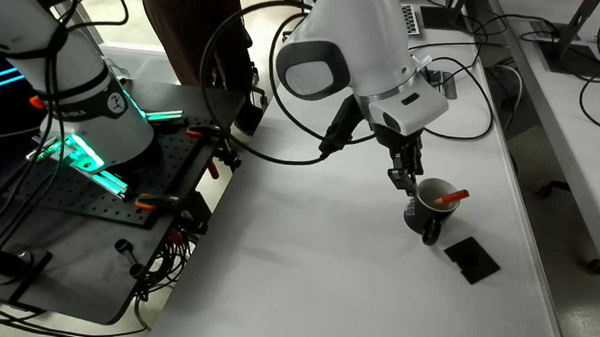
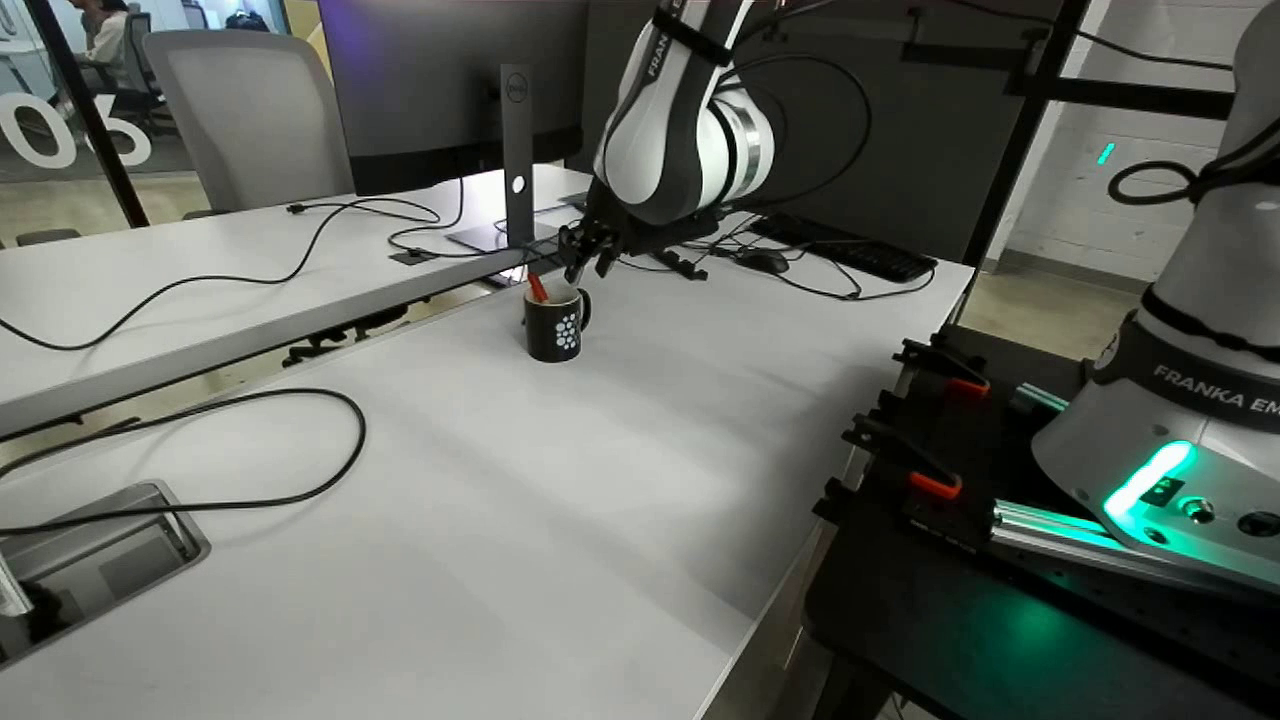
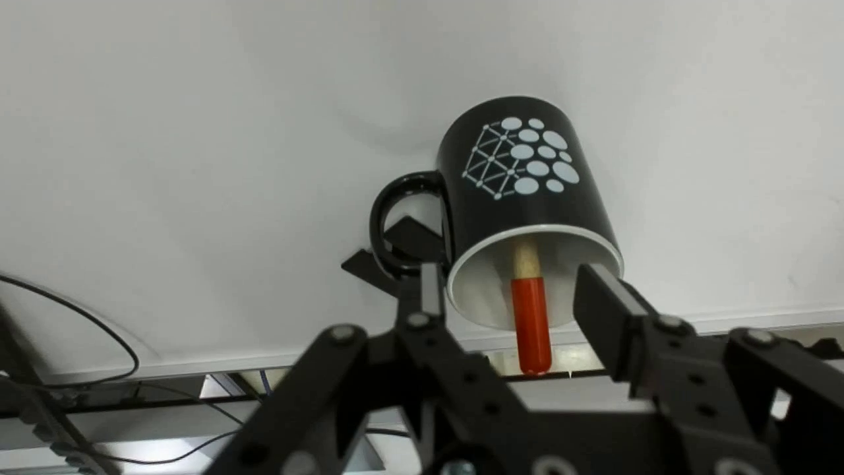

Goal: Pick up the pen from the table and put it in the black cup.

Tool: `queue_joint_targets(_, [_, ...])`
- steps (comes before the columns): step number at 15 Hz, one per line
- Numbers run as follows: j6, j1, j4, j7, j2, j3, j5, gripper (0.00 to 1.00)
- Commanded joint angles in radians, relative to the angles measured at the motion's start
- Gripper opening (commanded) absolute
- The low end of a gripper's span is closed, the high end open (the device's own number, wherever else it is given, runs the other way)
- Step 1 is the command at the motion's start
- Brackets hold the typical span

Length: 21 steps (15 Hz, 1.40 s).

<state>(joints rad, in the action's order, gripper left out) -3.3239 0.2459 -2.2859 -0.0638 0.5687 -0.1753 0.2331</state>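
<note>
The pen (image 3: 531, 323) leans in the cup (image 3: 521, 178), its red end above the rim, so the main work seems done. The gripper (image 3: 510, 272), near the rim, has its jaws apart and holds nothing; probably only its withdrawal is left.

The cup (image 1: 421, 220) stands on the table (image 1: 299, 272). In an exterior view, the pen (image 1: 453, 196) in it leans out toward two o'clock, and the flat piece (image 1: 474, 261) lies just beside the cup between four and five. In an exterior view, my gripper (image 2: 588, 270) hangs near the cup at one o'clock.
</note>
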Motion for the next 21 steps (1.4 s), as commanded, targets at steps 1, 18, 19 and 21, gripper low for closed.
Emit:
queue_joint_targets(1, [0.171, 0.062, -0.062, -0.021, -0.102, -0.069, -0.021, 0.81])
queue_joint_targets(18, [0.281, 0.303, -0.140, -0.231, -0.235, -0.304, -0.193, 0.81])
queue_joint_targets(19, [0.290, 0.285, -0.149, -0.203, -0.250, -0.281, -0.194, 0.81])
queue_joint_targets(21, [0.307, 0.269, -0.161, -0.173, -0.265, -0.257, -0.191, 0.81])
